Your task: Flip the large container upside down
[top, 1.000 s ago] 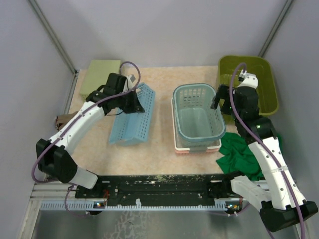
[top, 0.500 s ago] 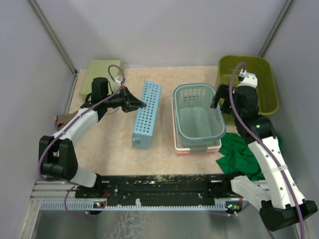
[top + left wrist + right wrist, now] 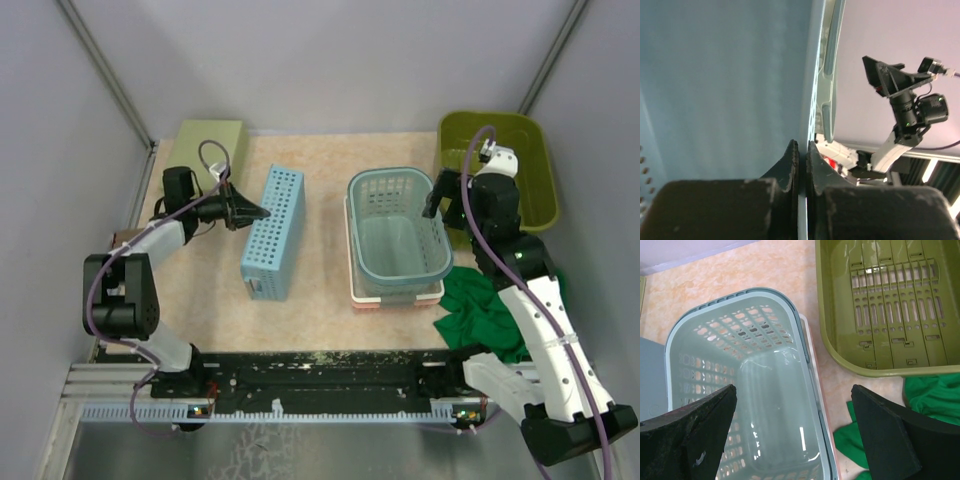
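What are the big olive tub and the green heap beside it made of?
The large container: looks like rigid moulded plastic, slightly glossy; slots formed in its base, light glints there. The green heap: cloth, matte, lying in soft folds; which fibre cannot be told.

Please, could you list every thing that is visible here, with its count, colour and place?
large container: 1, olive green, back right corner, open side up
lattice basket: 1, teal, centre right, on the white tray
white tray: 1, white, under the basket
perforated crate: 1, light blue, centre left, on its side
flat tray: 1, pale green, back left
cloth: 1, green, near right
left gripper: shut on the crate
right gripper: open, above the basket's edge
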Robot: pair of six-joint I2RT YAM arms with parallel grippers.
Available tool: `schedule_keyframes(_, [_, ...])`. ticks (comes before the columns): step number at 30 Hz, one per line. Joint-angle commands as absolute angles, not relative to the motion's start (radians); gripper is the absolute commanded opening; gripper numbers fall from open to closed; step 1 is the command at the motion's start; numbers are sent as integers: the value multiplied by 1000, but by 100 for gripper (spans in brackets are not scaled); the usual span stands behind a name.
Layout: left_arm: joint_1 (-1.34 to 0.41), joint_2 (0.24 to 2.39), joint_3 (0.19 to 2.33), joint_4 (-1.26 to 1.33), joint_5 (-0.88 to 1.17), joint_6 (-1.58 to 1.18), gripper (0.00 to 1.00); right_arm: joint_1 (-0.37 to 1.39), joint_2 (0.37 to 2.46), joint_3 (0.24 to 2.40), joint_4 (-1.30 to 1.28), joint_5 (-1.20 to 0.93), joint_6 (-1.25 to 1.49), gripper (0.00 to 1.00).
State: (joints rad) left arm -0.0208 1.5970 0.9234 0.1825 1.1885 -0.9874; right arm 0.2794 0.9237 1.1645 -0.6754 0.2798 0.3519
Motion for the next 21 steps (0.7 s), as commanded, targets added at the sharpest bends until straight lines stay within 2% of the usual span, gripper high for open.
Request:
schedule_keyframes(1, [32,1671,968,-87,1137,-712,0,282,906,1198,-653,297,360,97])
schedule_keyframes(6, [101,1754,1027,-346,1018,-478,0,282,889,1216,-683,313,364,97])
schedule_keyframes(13, [128,1746,1040,-422,837,-393,1,282,861,1200,-702,333,364,97])
schedule_keyframes(21, [128,1734,1036,-428,804,-378,0,282,870,1207,-693,314,364,97])
